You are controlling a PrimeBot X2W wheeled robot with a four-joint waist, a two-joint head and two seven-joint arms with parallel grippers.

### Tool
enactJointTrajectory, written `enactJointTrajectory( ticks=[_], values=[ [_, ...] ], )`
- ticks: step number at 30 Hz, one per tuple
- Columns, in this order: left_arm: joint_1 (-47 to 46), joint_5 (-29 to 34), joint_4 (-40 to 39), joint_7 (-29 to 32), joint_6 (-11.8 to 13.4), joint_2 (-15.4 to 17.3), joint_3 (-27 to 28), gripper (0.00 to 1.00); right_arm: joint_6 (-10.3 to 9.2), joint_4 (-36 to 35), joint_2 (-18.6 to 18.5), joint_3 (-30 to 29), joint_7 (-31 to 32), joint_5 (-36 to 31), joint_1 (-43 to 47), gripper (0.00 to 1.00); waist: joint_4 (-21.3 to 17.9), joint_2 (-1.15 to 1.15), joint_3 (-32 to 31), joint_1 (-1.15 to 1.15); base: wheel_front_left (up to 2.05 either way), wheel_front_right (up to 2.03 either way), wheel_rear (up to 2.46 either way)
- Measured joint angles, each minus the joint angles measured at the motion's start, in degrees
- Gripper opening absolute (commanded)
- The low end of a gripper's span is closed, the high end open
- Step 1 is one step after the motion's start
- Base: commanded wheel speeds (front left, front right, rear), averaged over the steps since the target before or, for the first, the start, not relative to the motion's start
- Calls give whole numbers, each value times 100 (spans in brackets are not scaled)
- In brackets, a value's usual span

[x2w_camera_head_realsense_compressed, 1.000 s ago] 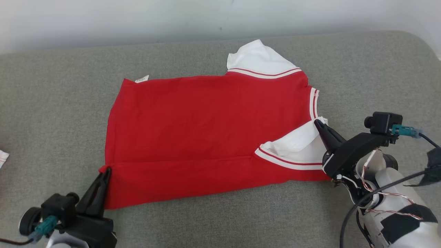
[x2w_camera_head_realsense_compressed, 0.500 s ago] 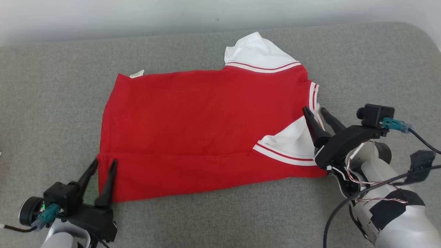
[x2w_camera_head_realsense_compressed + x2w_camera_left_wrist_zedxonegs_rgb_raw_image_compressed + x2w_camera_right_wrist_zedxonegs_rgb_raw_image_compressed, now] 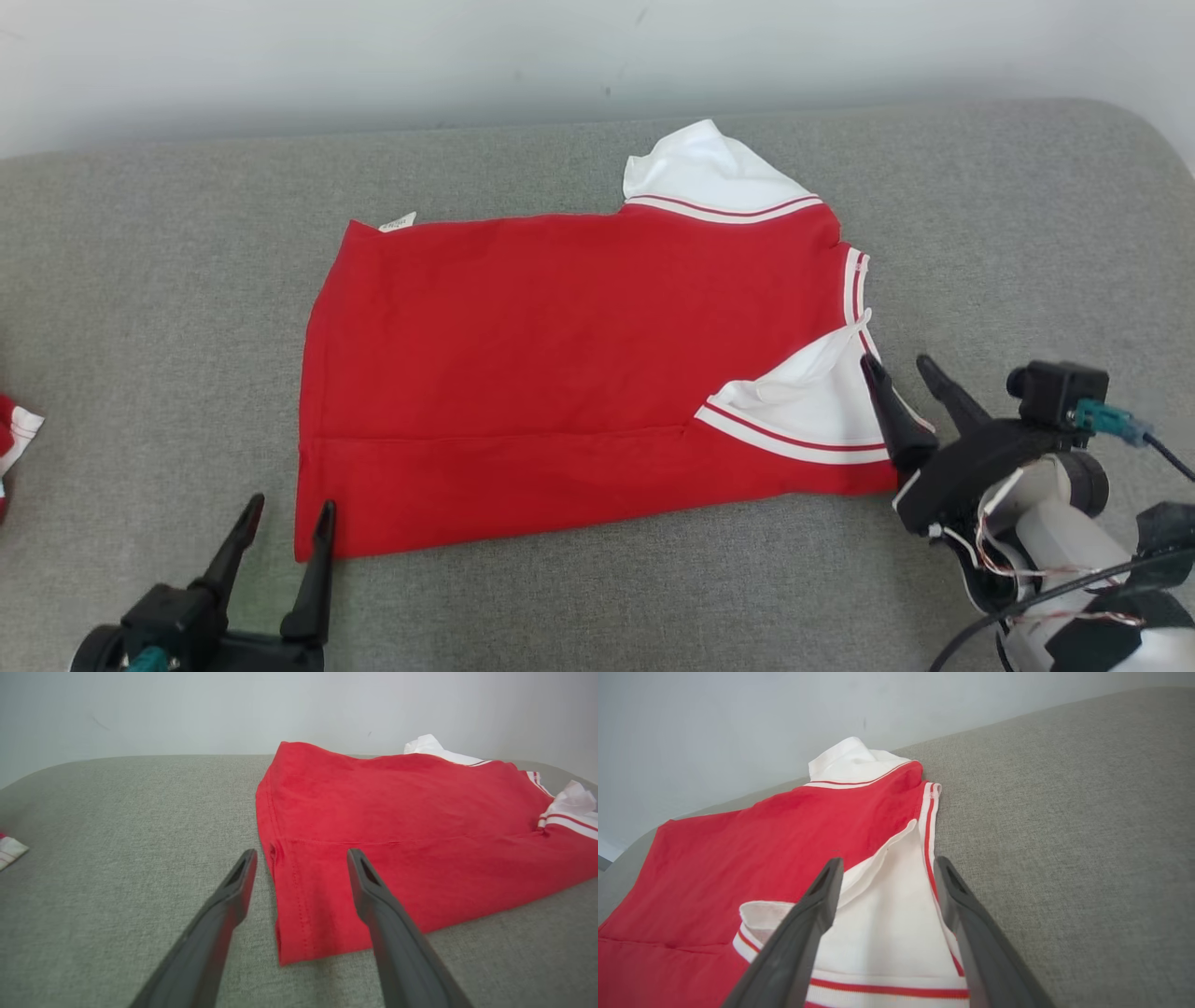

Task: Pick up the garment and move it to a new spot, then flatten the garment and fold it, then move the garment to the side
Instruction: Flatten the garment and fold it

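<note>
1. The red garment [image 3: 560,373] lies flat and partly folded on the grey cushion [image 3: 1027,233], with a white sleeve at its far edge and another at its near right.
2. The left gripper [image 3: 290,507] stands at the garment's near-left corner with jaws spread wide and holding nothing. The hem runs between its fingers in the left wrist view.
3. The right gripper [image 3: 896,362] is also wide open and empty, straddling the garment's right edge. One finger is over the near white sleeve and the other over bare cushion.
4. Both arms reach in low from the near side. The left fingers point far, and the right fingers point far and slightly left.
</note>
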Motion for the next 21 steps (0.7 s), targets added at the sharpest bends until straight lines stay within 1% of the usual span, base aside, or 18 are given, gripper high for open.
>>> enactJointTrajectory(
  ticks=[5,9,12,21],
  values=[
    [133,43,-13,0,-41,-119,42,100,0,-178,-176,-36,77,-56,235,100,-5,0,-11,0,0,0,0],
    [187,80,9,0,-76,-164,129,100,0,-379,-220,-101,323,2,492,100,-39,0,24,0,0,0,0],
    [180,135,78,0,-90,-183,175,100,0,-439,-303,-103,431,-157,579,100,-81,0,64,0,0,0,0],
    [76,320,424,0,-99,-278,281,100,0,-490,-149,-255,725,-371,765,100,-182,0,177,0,0,0,0]
  ],
)
